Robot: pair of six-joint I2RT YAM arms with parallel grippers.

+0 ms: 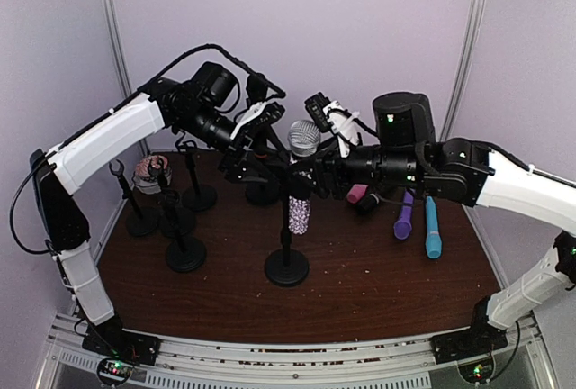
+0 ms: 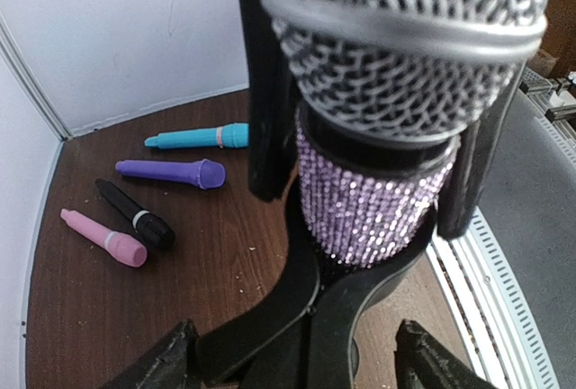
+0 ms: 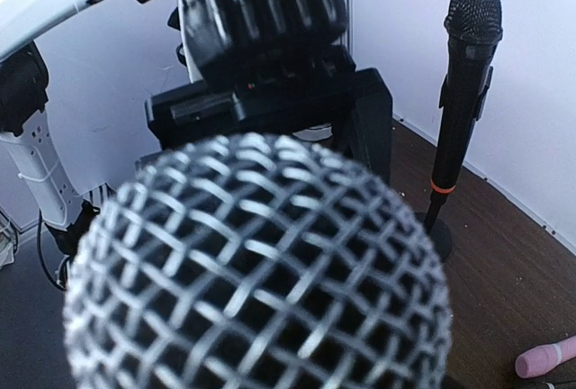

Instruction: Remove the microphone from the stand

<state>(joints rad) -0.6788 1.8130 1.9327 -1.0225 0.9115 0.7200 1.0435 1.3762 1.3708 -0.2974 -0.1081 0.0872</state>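
Note:
The microphone [image 1: 303, 138] has a silver mesh head and a purple sparkly body [image 2: 369, 204]. It stands upright in the black clip [image 2: 315, 303] of the stand [image 1: 287, 266] at the table's middle. My right gripper [image 1: 312, 176] comes in from the right. Its black fingers [image 2: 266, 110] are on both sides of the microphone's body just under the head. My left gripper [image 2: 297, 364] sits lower, open, with its fingertips [image 2: 157, 366] apart from the clip on either side. In the right wrist view the mesh head [image 3: 261, 272] hides my right fingers.
Loose microphones lie at the right: blue [image 1: 433, 229], purple [image 1: 403, 218], pink [image 1: 357, 194] and black [image 2: 135, 213]. Several black stands [image 1: 184, 249] crowd the left side. A black microphone on its own stand [image 3: 463, 74] is at the back.

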